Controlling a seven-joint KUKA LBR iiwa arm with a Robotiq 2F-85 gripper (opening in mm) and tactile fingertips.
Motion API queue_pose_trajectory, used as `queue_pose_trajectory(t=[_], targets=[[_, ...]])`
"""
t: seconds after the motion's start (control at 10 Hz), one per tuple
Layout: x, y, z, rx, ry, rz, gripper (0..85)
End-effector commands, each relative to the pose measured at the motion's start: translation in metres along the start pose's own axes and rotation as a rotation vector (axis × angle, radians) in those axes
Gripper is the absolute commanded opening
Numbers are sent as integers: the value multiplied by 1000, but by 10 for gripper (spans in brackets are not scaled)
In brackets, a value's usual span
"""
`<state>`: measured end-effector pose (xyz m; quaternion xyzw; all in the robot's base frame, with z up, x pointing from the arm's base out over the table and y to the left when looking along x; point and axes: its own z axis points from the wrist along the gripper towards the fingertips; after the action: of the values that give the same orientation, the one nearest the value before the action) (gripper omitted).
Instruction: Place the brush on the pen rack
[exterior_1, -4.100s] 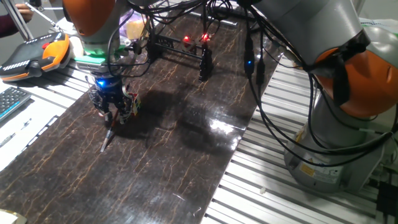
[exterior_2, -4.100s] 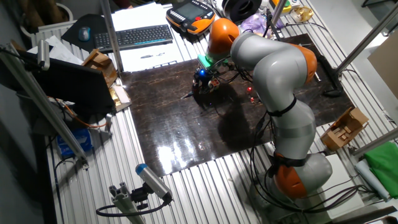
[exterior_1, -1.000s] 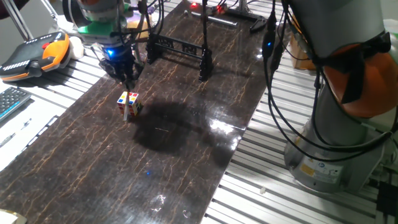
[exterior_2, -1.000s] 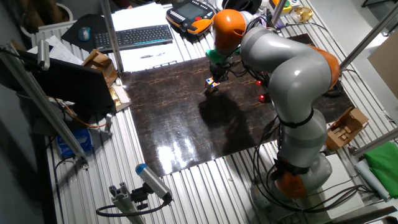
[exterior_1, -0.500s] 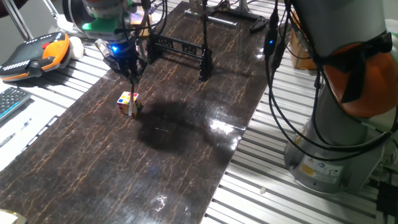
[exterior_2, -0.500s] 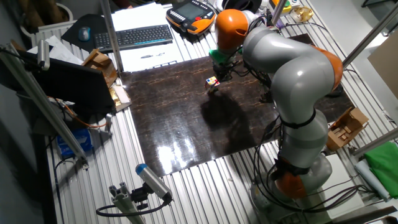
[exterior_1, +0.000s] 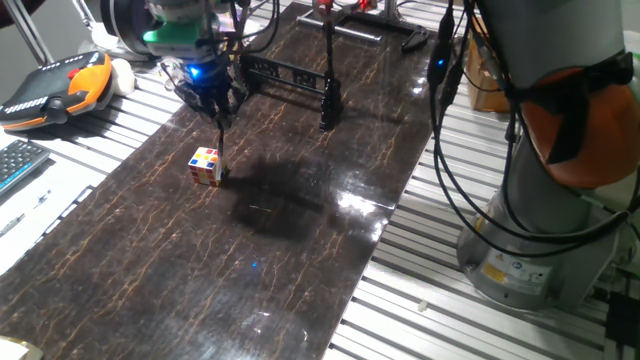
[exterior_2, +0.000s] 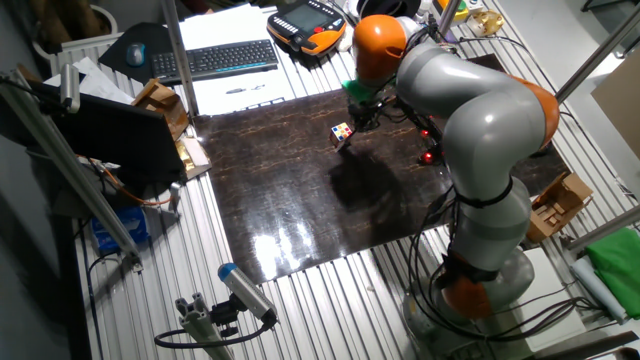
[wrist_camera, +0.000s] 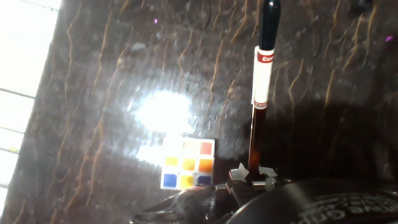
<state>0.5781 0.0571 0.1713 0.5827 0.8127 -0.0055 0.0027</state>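
My gripper (exterior_1: 220, 116) hangs above the dark table, shut on the upper end of the brush (exterior_1: 220, 146). The brush points straight down, its tip just off the surface beside the multicoloured cube (exterior_1: 207, 166). In the hand view the brush (wrist_camera: 260, 81) runs away from the gripper (wrist_camera: 252, 176): dark shaft, white and red band, black end. The cube (wrist_camera: 186, 164) lies just left of it. The pen rack (exterior_1: 286, 73), a low black frame with a notched bar, stands behind and to the right of the gripper, apart from it. In the other fixed view the gripper (exterior_2: 361, 117) sits beside the cube (exterior_2: 342, 133).
A taller black pole stand (exterior_1: 327, 40) rises behind the rack. Cables (exterior_1: 440, 120) hang down at the table's right edge by the robot base (exterior_1: 540, 240). An orange teach pendant (exterior_1: 60, 88) and a keyboard (exterior_1: 15, 165) lie off the table's left side.
The brush has been lifted off the table in my gripper. Over the last second the gripper carried it past the cube, a little closer to the pen rack.
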Motion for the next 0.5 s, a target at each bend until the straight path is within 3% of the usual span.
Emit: queue_pose_trajectory(t=[0.0, 0.1, 0.2, 0.4], targets=[[0, 0, 0, 4, 18, -19, 7], [0, 0, 0, 4, 27, -21, 7], [0, 0, 0, 10, 5, -25, 7], [0, 0, 0, 3, -6, -24, 7]])
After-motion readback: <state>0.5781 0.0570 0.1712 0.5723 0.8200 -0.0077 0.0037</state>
